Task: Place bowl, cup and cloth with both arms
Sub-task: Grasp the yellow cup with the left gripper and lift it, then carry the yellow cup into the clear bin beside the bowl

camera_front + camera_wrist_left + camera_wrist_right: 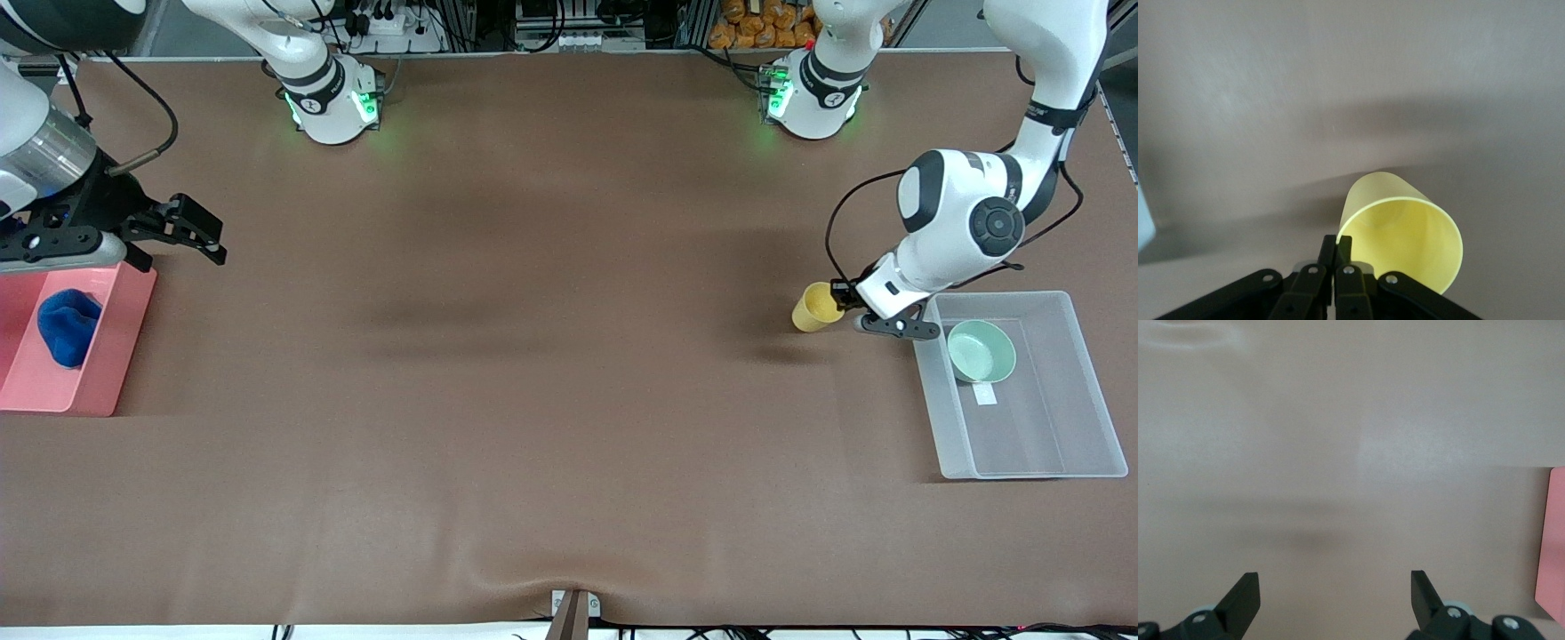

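My left gripper (838,294) is shut on the rim of the yellow cup (815,308) and holds it tilted, just above the brown table beside the clear bin (1031,462). In the left wrist view the cup (1401,230) shows its open mouth, its rim pinched between the fingers (1346,250). The mint-green bowl (981,351) sits in the clear bin. The blue cloth (68,326) lies bunched in the pink tray (116,342). My right gripper (197,233) is open and empty, over the table beside the pink tray; it also shows in the right wrist view (1335,588).
The clear bin stands at the left arm's end of the table, the pink tray at the right arm's end; an edge of the pink tray (1551,547) shows in the right wrist view. The brown table cover (533,356) lies between them.
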You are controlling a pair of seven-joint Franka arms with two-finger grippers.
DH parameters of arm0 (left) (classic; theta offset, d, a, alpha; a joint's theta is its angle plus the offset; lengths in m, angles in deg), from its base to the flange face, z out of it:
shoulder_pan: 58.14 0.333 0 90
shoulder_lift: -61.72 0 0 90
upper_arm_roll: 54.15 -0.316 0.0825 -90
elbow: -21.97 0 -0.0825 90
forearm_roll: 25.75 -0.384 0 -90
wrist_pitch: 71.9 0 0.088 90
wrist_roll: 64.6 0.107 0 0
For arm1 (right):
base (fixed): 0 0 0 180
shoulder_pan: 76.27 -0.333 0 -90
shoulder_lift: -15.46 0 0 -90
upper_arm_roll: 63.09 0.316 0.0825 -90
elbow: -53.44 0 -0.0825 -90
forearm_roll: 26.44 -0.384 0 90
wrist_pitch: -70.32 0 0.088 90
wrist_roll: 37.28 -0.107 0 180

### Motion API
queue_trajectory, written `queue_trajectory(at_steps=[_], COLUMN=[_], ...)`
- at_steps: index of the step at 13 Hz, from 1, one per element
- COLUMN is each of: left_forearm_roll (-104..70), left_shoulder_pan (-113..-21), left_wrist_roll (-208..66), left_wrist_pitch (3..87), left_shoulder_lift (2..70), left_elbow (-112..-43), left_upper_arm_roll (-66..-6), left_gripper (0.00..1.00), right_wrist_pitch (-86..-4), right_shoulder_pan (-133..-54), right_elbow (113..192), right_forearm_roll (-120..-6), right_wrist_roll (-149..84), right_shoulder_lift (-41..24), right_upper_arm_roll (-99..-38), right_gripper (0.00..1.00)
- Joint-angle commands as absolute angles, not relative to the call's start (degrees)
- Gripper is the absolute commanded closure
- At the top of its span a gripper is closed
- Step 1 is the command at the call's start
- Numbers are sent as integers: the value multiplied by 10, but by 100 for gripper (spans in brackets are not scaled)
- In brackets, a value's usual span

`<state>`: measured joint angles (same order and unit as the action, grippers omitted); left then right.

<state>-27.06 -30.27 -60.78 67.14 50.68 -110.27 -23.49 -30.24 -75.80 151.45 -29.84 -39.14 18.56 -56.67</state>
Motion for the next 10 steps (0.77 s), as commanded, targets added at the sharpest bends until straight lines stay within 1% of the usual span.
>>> queue_trajectory(at_steps=[1, 3, 5, 8, 10], left_forearm_roll=[-282, -282, -282, -285, -342], left_shoulder_pan=[-286, -266, -236, -198, -196], left_wrist_roll=[-556, -491, -434, -323, -272], left_wrist_pitch=[602, 504, 441, 427, 424], left_shoulder_lift=[533, 521, 500, 443, 395], left_elbow=[-1032, -929, -856, -781, -721], left_upper_arm_roll=[-236, -236, -237, -240, -257], left_gripper=[100, 100, 100, 100, 100], right_wrist_pitch=[-292, -289, -289, -288, -288], right_shoulder_pan=[-766, -767, -766, -765, -765], right_elbow=[1499, 1499, 1499, 1499, 1499], right_forearm_roll=[-300, -300, -300, -300, -300], right_wrist_roll=[-403, -403, -403, -399, -400], right_shoulder_lift=[179, 179, 179, 179, 179], right_upper_arm_roll=[-570, -570, -570, -570, -570], right_gripper=[0, 0, 0, 0, 0])
